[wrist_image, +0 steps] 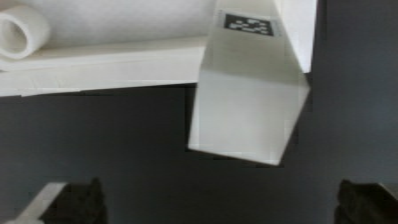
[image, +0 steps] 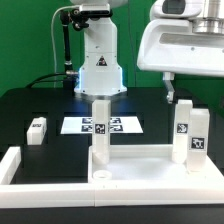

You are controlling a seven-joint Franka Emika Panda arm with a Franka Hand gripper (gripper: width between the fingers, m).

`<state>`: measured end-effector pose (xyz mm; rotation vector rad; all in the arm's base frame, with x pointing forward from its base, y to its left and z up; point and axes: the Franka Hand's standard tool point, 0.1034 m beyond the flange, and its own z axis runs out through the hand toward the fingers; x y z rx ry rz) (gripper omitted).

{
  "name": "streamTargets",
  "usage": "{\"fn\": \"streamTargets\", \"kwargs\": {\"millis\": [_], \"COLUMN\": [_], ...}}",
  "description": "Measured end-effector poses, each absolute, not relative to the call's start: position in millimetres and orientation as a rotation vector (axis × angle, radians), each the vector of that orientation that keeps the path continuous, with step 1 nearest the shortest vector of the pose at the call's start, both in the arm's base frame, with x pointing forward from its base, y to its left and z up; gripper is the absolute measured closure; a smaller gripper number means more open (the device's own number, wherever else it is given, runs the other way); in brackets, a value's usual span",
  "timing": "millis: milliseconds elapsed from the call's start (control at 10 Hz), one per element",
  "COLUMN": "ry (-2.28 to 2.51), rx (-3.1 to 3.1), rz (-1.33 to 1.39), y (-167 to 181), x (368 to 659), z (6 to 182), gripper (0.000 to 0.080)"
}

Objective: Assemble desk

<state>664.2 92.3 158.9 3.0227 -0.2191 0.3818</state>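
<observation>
Showing black table (image: pixel 40 100), green backdrop (image: pixel 30 40) behind; arm (image: pixel 185 40) reaches over, gripper (wrist_image: pixel 217 205) pointing down, fingers (wrist_image: pixel 71 200) spread wide, holding nothing, upright leg block (wrist_image: pixel 246 95) near below it.

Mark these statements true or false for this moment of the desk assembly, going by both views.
1. The gripper is open and holds nothing. True.
2. Two legs stand upright: the middle leg and the right leg. False: three stand upright, the middle leg and two on the right.
3. The loose leg block lies on the marker board. False: it lies on the black table, apart from the board, toward the exterior view's left.
4. The tabletop panel is propped up on its edge. False: it lies flat on the table.
</observation>
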Motion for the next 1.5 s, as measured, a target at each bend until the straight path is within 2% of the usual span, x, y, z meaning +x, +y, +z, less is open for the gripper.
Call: {"fn": "streamTargets", "kwargs": {"millis": [500,800,1000,1300,1500], "ry": [-0.292,-0.301,-0.330,-0.322,-0.376], "rx": [3.119,3.222,3.183,3.144,3.124], "rz": [0.306,0.235,0.208,0.163,0.162], "y": [82,97,103,100,101], "x": [655,663,668,659,658], "z": [162.6,160.8,149.5,130.9,126.5], "gripper": [0.0150,0.0150,0.0150,0.0150,0.0150]}}
